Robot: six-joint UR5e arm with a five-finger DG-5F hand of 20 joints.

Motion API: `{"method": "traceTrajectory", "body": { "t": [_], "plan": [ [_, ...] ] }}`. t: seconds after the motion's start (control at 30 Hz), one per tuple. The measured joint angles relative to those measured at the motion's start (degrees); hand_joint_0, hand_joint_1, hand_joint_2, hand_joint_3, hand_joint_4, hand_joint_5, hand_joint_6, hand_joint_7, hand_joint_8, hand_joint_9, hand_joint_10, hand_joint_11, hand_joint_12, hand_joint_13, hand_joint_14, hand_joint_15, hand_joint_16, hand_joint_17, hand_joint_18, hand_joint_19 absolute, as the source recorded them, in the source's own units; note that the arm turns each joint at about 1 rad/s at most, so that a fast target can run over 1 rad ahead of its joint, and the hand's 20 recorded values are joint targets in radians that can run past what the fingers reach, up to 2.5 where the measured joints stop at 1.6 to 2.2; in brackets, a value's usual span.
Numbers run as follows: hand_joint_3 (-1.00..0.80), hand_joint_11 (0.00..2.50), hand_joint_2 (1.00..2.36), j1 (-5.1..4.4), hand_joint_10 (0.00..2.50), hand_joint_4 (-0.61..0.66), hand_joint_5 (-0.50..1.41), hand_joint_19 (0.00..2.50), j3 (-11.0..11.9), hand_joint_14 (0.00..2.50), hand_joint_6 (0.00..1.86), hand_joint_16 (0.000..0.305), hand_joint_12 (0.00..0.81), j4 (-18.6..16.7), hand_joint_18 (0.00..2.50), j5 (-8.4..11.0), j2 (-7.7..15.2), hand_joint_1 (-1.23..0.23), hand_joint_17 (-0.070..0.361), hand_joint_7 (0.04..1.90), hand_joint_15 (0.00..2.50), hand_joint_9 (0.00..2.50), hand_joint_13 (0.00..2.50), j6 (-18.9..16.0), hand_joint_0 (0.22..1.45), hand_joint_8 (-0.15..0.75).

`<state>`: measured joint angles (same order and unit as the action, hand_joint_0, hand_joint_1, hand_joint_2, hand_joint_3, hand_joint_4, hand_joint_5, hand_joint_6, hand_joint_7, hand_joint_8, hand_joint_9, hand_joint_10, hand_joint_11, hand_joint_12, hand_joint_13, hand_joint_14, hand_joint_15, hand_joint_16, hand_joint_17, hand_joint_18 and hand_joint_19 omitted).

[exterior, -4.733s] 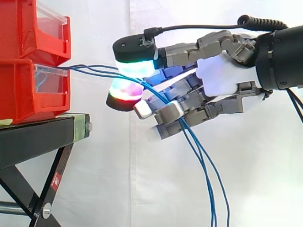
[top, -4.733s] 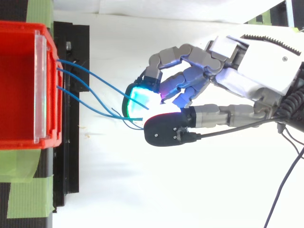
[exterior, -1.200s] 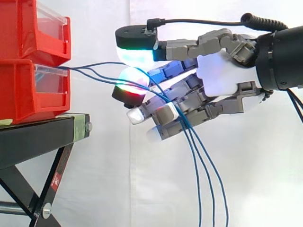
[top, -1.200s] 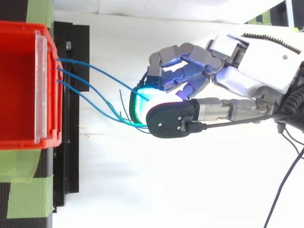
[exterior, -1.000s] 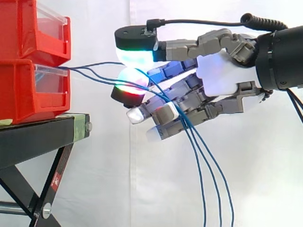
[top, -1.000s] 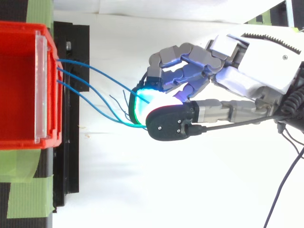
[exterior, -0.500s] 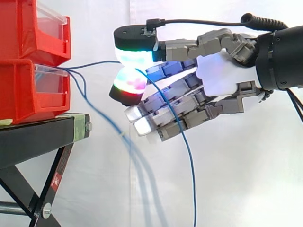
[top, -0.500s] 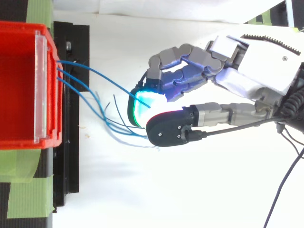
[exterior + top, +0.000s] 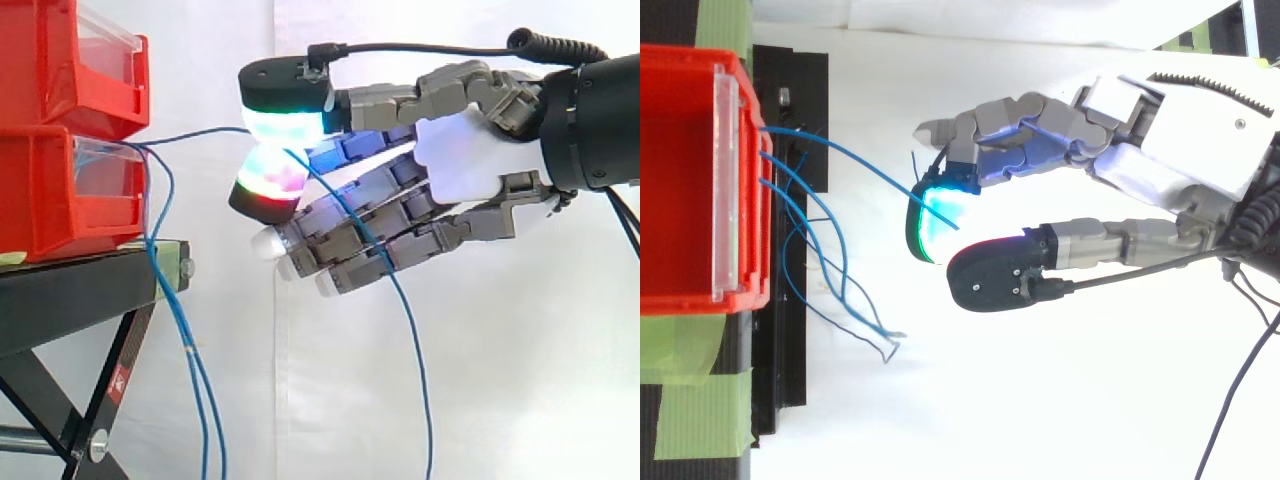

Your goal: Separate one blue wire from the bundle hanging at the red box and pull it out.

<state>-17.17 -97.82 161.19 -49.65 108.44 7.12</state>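
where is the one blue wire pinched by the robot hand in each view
Side view: the thin blue wire runs from the stacked red plastic bins at left into the hand's glowing pads, then drops.
Top view: it slants from the bins down-right to the hand.
Shared landmark: the bins.

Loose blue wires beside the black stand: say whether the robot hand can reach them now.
Probably not yet: the robot hand pinches another thin blue wire, and the loose blue wires hang lower, though nothing blocks them.
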Motion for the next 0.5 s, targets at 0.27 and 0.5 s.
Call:
{"method": "traceTrajectory", "body": {
  "t": [0.27, 0.5],
  "plan": [
    [-0.24, 0.5, 1.02, -0.05, 0.02, 0.09, -0.15, 0.15, 0.0, 0.0, 0.73, 0.058, 0.37, 0.0, 0.01, 0.64, 0.0, -0.89, 0.132, 1.16, 0.11, 0.47, 0.0, 0.2, 0.65, 0.259],
    [-0.24, 0.49, 1.02, -0.05, 0.02, 0.09, -0.15, 0.14, 0.0, 0.0, 0.73, 0.06, 0.371, 0.0, 0.0, 0.42, 0.0, -0.89, 0.134, 1.16, 0.11, 0.48, 0.0, 2.0, 0.65, 0.26]
  ]
}}
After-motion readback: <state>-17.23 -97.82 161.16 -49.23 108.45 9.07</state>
